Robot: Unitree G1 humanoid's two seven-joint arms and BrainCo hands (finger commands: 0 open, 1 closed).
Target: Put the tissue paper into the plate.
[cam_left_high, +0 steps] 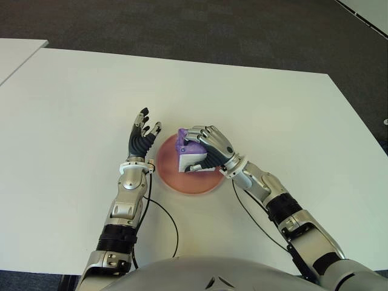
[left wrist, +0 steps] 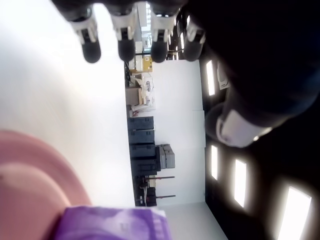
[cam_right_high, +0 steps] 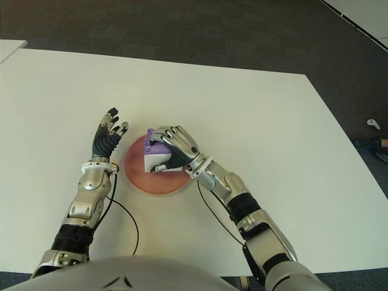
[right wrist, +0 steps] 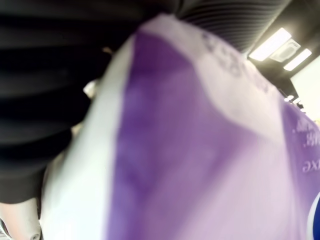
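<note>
**Tissue pack held over the plate in my right hand**

My right-hand fingers [cam_left_high: 205, 137] are curled around the tissue paper [cam_left_high: 189, 154], a purple-and-white pack, gripping it from above with the knuckles on top. In my right wrist view the purple wrapper fills nearly everything, pressed against my dark palm. My right hand [cam_left_high: 209, 147] holds the pack over the plate [cam_left_high: 193, 183], toward the plate's twelve o'clock side; I cannot tell whether the pack's bottom touches the plate.

My left hand [cam_left_high: 143, 139] shows just beside the plate at its nine o'clock edge, fingers straight and spread, pointing away from me, holding nothing. My left wrist view shows four dark fingertips [left wrist: 91, 50] extended in a row, with the pink rim and a corner of the purple pack near them.

The count: one tissue pack, one round pink plate, two hands. A thin black cable [cam_left_high: 162, 213] loops on the surface from my left wrist, and another runs along below my right forearm.

All of this sits on a white table [cam_left_high: 285, 115], with the plate near its middle. A second white table [cam_left_high: 15, 51] shows at ten o'clock, set apart by a narrow gap. Beyond the far edge, at twelve o'clock, lies dark grey carpet [cam_left_high: 200, 30].
</note>
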